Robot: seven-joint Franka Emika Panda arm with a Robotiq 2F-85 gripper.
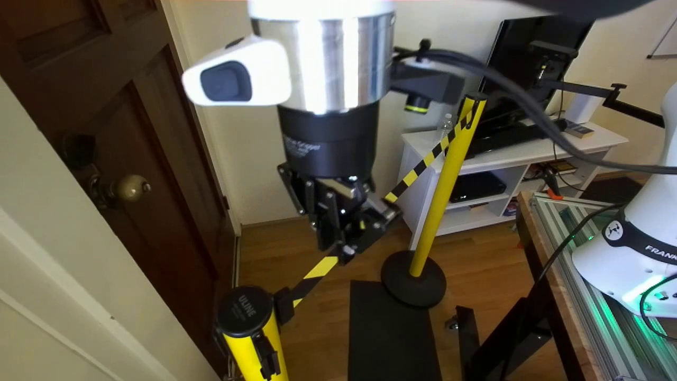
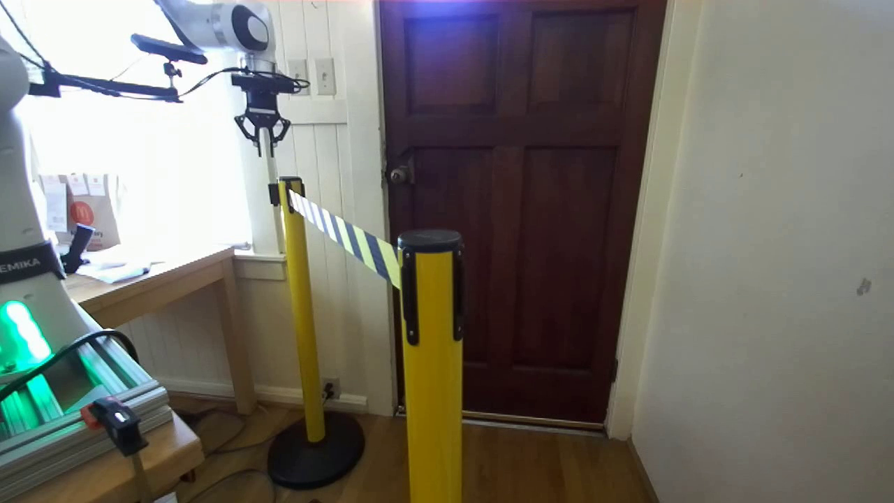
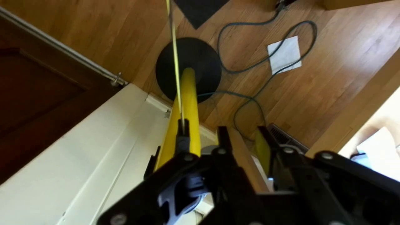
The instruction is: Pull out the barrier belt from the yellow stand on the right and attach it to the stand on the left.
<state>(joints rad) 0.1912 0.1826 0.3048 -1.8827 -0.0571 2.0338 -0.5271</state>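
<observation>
hovering clear of belt [image 2: 347, 235] edges, pincer [image 3: 242, 130] stands ajar.

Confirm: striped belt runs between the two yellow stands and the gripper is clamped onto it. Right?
One part's wrong: the gripper isn't clamped onto the striped belt. An exterior view shows it hanging clear of the belt, and the wrist view shows its fingers apart. The belt does run from one yellow stand to the other yellow stand.
</observation>
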